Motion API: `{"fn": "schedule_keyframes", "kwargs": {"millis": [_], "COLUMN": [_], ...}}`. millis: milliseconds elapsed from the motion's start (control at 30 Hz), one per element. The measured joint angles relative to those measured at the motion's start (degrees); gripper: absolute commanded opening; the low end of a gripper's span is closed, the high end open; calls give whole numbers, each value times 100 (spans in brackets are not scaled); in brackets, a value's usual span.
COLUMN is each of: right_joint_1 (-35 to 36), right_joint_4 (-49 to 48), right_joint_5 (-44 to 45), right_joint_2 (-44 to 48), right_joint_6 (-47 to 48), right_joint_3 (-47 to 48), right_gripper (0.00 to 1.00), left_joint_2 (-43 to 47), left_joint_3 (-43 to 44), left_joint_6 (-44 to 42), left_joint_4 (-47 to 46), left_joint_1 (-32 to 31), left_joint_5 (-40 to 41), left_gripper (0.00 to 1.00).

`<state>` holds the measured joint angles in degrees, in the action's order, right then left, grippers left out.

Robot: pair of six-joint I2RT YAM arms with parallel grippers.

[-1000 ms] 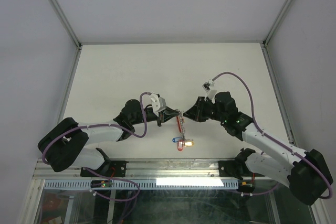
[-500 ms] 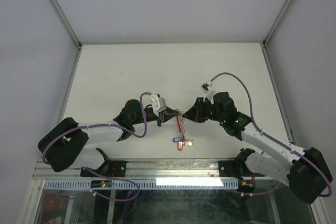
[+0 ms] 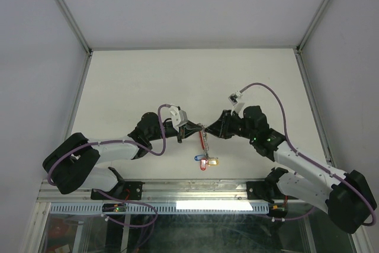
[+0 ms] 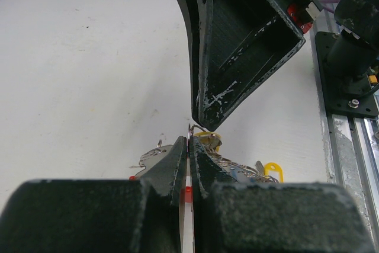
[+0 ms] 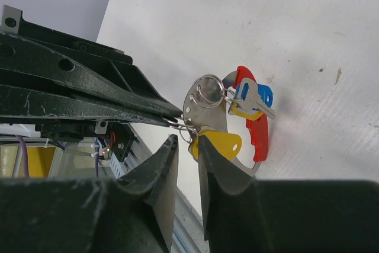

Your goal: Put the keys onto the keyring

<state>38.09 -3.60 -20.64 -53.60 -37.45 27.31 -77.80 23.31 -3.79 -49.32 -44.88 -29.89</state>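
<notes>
Two pincers meet at the keyring (image 5: 259, 128): left pincer (image 4: 189, 141) pressed shut on its metal edge, right pincer (image 5: 186, 141) slightly spread just beside it. Against it cluster the keys (image 5: 249, 96). Risk: the yellow-tagged key (image 5: 218, 143) snags on the spread fingers and pulls free.

Top view: keys (image 3: 206, 160) just below the meeting jaw tips, too small to count. Right wrist: keyring (image 5: 259, 130) lower end and yellow tag (image 5: 218, 143) partly behind a right gripper (image 5: 187, 144) finger. Left wrist: keys mostly hidden behind left gripper (image 4: 188, 141) fingers.
</notes>
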Motion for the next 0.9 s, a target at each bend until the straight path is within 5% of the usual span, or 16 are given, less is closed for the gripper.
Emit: {"fn": "schedule_keyframes", "kwargs": {"millis": [333,900], "right_joint_1": [0,0], "right_joint_4": [-175,-214], "right_joint_5": [-127,-129], "right_joint_2": [-149,-186], "right_joint_6": [-17,-4], "right_joint_3": [-101,-166], "right_gripper": [31,8], "left_joint_2": [0,0], "left_joint_3": [0,0], "left_joint_6": [-2,-2], "left_joint_4": [0,2], "left_joint_1": [0,0], "left_joint_5": [0,0], "left_gripper": [0,0]}}
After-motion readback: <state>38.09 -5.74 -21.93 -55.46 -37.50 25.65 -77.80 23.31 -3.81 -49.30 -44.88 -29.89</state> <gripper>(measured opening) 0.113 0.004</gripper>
